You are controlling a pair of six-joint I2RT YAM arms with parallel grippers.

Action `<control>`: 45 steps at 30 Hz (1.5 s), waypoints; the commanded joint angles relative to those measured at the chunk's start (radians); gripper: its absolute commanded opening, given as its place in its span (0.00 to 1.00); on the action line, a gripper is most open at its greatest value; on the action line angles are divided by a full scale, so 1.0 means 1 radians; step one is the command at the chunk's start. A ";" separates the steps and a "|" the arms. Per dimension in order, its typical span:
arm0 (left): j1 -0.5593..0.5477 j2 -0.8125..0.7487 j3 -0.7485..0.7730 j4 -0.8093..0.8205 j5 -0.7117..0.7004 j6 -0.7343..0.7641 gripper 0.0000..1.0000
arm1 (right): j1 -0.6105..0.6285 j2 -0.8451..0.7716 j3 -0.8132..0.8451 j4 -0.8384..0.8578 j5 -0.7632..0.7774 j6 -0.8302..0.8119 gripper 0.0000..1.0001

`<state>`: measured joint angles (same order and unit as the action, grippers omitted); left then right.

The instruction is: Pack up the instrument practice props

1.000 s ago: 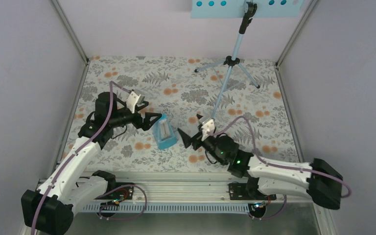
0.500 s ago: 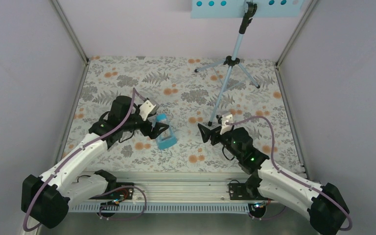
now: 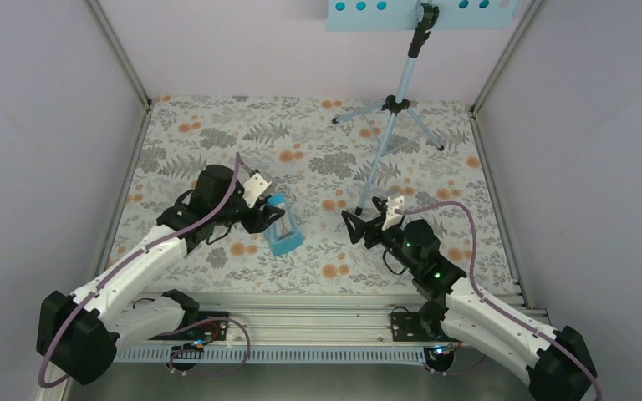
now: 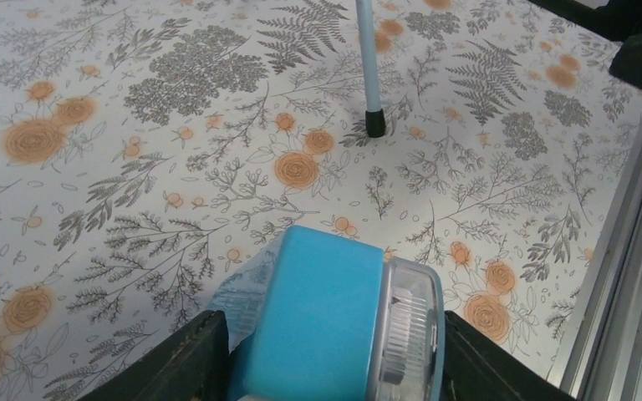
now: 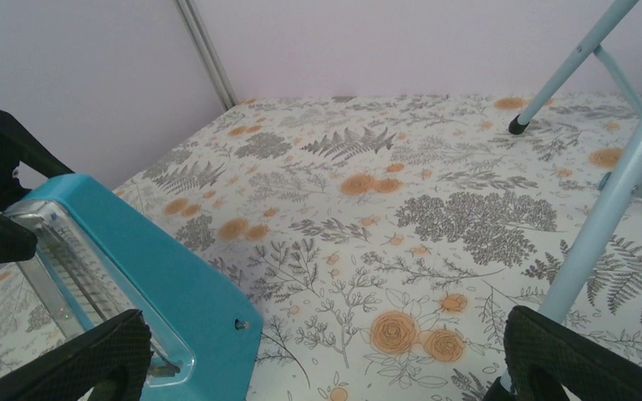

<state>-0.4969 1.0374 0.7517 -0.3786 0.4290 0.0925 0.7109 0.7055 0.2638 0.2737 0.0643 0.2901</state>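
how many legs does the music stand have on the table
3, none seem hidden. On the music stand, the left leg splays to the far left, the right leg to the far right, and the near leg reaches toward the table's near side.

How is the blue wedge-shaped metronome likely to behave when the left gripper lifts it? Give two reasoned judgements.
The metronome looks like rigid plastic, so it should probably keep its shape in the left gripper. Its smooth, sloping sides could let it slip or twist if held loosely.
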 commanded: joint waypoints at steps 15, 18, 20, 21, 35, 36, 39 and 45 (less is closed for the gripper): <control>-0.113 -0.011 0.028 -0.032 -0.244 -0.091 0.32 | -0.026 -0.090 -0.020 -0.053 0.036 0.033 1.00; -0.174 -0.010 0.047 -0.042 -0.421 -0.244 0.31 | -0.027 -0.099 -0.022 -0.058 0.051 0.040 1.00; -0.228 -0.001 0.065 -0.055 -0.539 -0.368 0.31 | -0.027 -0.106 -0.024 -0.065 0.057 0.049 1.00; -0.262 0.005 0.075 -0.058 -0.591 -0.419 0.31 | -0.027 -0.109 -0.024 -0.068 0.058 0.052 1.00; -0.628 0.299 0.343 -0.195 -0.958 -0.663 0.78 | -0.033 -0.233 -0.025 -0.189 0.095 0.065 1.00; -0.627 0.292 0.351 -0.197 -0.943 -0.651 0.83 | -0.033 -0.244 -0.025 -0.198 0.097 0.064 1.00; -0.627 0.279 0.388 -0.227 -0.904 -0.617 0.89 | -0.033 -0.267 -0.024 -0.218 0.099 0.065 1.00; -0.606 0.256 0.439 -0.258 -0.806 -0.542 0.91 | -0.033 -0.287 -0.029 -0.228 0.106 0.075 1.00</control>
<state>-1.1179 1.3258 1.1454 -0.6044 -0.4534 -0.5110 0.6849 0.4355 0.2462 0.0673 0.1467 0.3462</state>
